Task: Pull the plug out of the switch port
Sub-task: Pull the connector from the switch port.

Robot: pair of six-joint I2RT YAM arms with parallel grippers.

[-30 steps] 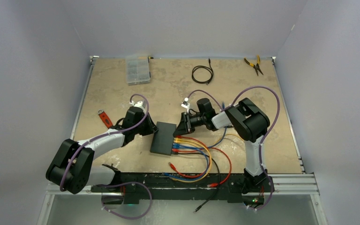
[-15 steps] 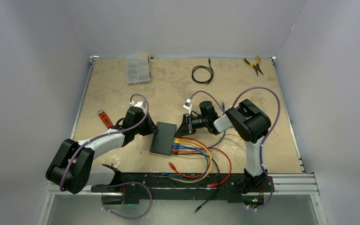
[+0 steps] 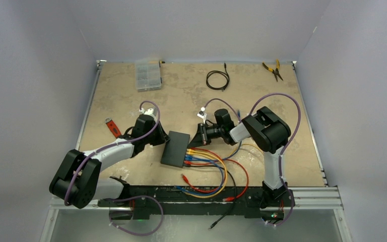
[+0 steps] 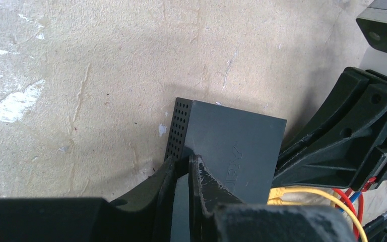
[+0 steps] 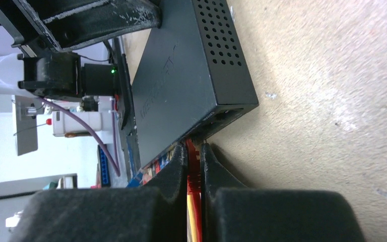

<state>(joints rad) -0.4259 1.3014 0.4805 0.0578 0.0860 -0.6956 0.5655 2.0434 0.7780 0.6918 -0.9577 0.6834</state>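
Observation:
The black switch (image 3: 175, 149) lies flat mid-table with coloured cables plugged along its right edge. My right gripper (image 5: 194, 154) is shut on a red plug (image 5: 194, 166) that sits at the switch's end port (image 5: 216, 121); a yellow cable runs behind it between the fingers. In the top view the right gripper (image 3: 192, 145) reaches the switch from the right. My left gripper (image 4: 182, 164) pinches the switch (image 4: 232, 146) at its left edge beside the perforated side, one finger on top. In the top view the left gripper (image 3: 165, 140) is on the switch's left.
Yellow, blue and red cables (image 3: 216, 174) loop from the switch to the front rail. A clear compartment box (image 3: 147, 75), a coiled black cable (image 3: 217, 79) and pliers (image 3: 273, 70) lie at the back. A red-handled tool (image 3: 113, 127) lies at the left.
The right gripper's jaws have closed onto the red plug and its wrist has shifted slightly. The left arm and the switch have stayed put.

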